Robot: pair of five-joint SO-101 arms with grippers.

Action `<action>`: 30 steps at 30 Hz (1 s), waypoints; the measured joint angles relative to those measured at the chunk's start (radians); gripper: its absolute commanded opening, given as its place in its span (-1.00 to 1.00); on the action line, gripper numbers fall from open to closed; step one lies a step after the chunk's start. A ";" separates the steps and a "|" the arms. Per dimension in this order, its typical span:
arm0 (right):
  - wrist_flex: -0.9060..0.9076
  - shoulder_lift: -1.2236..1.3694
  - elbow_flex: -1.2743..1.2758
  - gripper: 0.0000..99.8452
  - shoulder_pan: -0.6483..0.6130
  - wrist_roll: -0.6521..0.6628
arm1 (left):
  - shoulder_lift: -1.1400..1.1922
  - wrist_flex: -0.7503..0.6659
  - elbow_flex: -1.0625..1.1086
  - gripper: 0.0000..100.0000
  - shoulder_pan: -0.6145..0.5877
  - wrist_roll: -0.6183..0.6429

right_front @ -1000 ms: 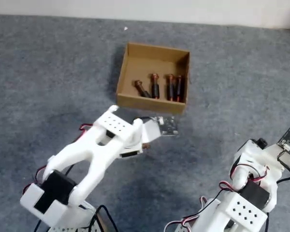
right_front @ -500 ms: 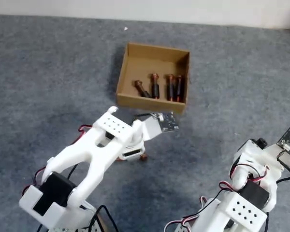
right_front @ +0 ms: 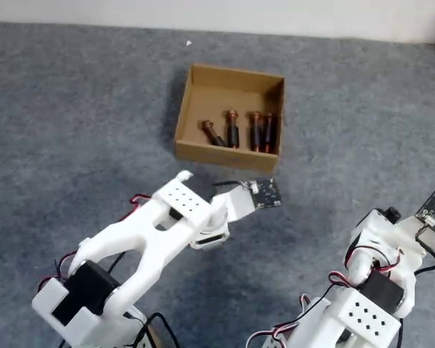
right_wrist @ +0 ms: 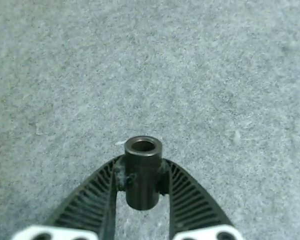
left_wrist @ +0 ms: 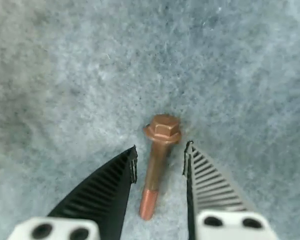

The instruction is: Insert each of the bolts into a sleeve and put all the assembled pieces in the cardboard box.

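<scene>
Your left tool [left_wrist: 161, 148] stands open astride the copper hex-head bolt [left_wrist: 155, 170]; your right tool [right_wrist: 142, 168] grips the dark cylindrical sleeve [right_wrist: 143, 177].

We can read no text, number or sign. The cardboard box [right_front: 225, 154] has plain walls, and the circuit board [right_front: 264, 192] at five o'clock of it carries marks too small for us to make out.
</scene>
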 measured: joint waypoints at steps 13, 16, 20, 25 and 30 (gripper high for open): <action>0.000 0.000 0.000 -0.99 0.000 0.000 | 0.000 -0.124 0.097 -0.98 0.008 0.021; 0.000 0.000 0.000 -0.99 0.000 0.000 | -0.005 -0.124 0.097 -0.99 0.009 0.021; 0.000 0.000 0.000 -0.99 -0.012 0.000 | -0.058 -0.081 0.098 -0.99 0.009 0.026; 0.008 0.000 0.000 -0.99 -0.061 0.000 | -0.236 -0.008 0.098 -0.99 0.009 0.126; 0.077 0.000 -0.029 -0.99 -0.152 0.000 | -0.480 0.069 0.098 -0.99 0.009 0.239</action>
